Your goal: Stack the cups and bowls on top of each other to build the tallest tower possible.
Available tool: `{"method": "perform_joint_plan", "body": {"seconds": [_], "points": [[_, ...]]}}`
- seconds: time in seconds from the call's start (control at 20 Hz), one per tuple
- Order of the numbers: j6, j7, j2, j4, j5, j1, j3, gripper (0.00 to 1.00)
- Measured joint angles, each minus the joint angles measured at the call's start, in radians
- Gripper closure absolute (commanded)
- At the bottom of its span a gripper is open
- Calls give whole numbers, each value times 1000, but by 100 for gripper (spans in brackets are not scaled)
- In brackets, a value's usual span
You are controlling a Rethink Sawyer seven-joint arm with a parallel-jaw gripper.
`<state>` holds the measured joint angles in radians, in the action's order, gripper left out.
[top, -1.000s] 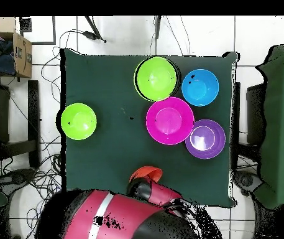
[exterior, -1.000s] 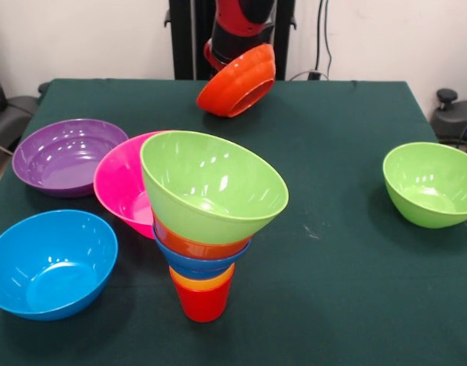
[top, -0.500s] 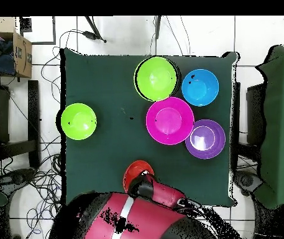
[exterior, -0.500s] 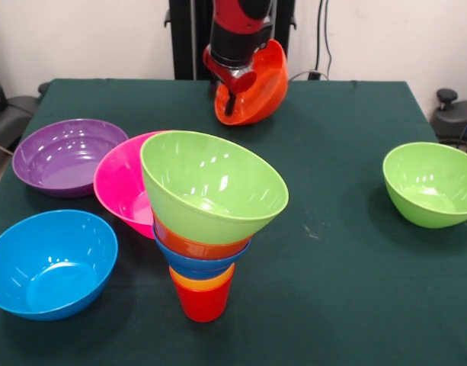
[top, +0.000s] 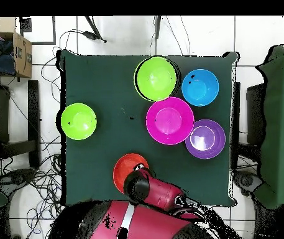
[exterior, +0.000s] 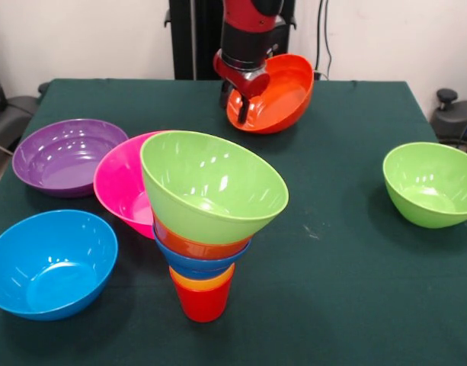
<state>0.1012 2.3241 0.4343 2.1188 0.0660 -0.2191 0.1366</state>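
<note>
The gripper [exterior: 244, 91] is seen clamped on the near rim of a large orange-red bowl [exterior: 277, 95], held tilted above the far side of the green table [exterior: 347, 252]. The red and black arm [exterior: 252, 27] is held nearly vertical over it. No writing can be read. The tower [exterior: 206, 221] is seen nearer the camera, a lime green bowl [exterior: 210, 187] topmost and a red cup [exterior: 203, 303] lowest. Pink [exterior: 119, 187], purple [exterior: 62, 156] and light blue [exterior: 46, 263] bowls are grouped just beside it; a second green bowl [exterior: 431, 183] sits well apart.
</note>
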Motion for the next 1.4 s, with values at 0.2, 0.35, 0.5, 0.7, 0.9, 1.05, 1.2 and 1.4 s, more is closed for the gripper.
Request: {"method": "perform_joint_plan", "body": {"seconds": [0.2, 0.35, 0.5, 0.7, 0.9, 1.05, 1.2, 1.4], "points": [[0, 0, 13, 0, 0, -8, -25, 0], [0, 0, 22, 0, 0, -15, -38, 0], [0, 0, 31, 0, -1, -22, -50, 0], [-1, 0, 41, 0, -12, -34, -70, 0], [-14, 0, 47, 0, -42, -53, -93, 0], [-29, 0, 45, 0, -76, -74, -114, 0], [-38, 0, 38, 0, -111, -99, -141, 0], [-53, 0, 18, 0, -150, -116, -169, 0]]}}
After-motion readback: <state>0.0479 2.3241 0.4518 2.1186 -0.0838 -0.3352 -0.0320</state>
